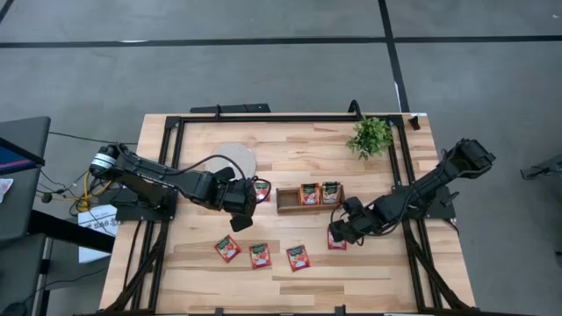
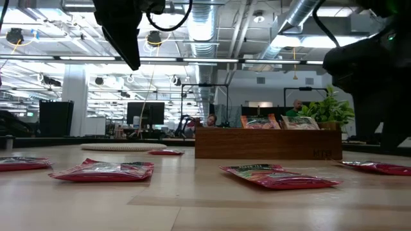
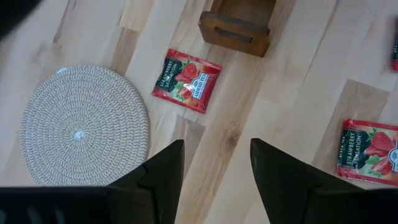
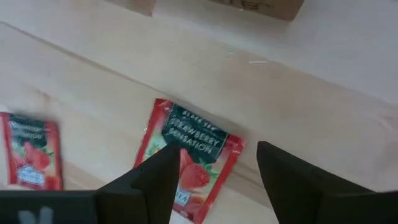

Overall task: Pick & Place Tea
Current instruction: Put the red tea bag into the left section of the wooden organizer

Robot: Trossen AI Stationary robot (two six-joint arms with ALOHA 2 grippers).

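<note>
Red tea sachets lie flat on the wooden table. Three sit in a row near the near edge (image 1: 227, 249), (image 1: 260, 255), (image 1: 298, 257). Another sachet (image 1: 261, 189) lies between the round woven mat (image 1: 235, 160) and the tray. Two sachets (image 1: 308, 194), (image 1: 330, 192) stand in the brown wooden tray (image 1: 285, 200). My right gripper (image 4: 217, 165) is open and hovers over a sachet (image 4: 193, 149) just near of the tray's right end; I see no touch. My left gripper (image 3: 216, 168) is open above the table beside the mat (image 3: 84, 124), short of the sachet (image 3: 186, 81).
A small potted plant (image 1: 371, 135) stands at the far right of the table. A black frame (image 1: 176, 132) runs along the table's edges. The wrist view of the left arm shows another sachet (image 3: 370, 149) and the tray's end (image 3: 239, 28). Bare wood lies between the tray and the near row.
</note>
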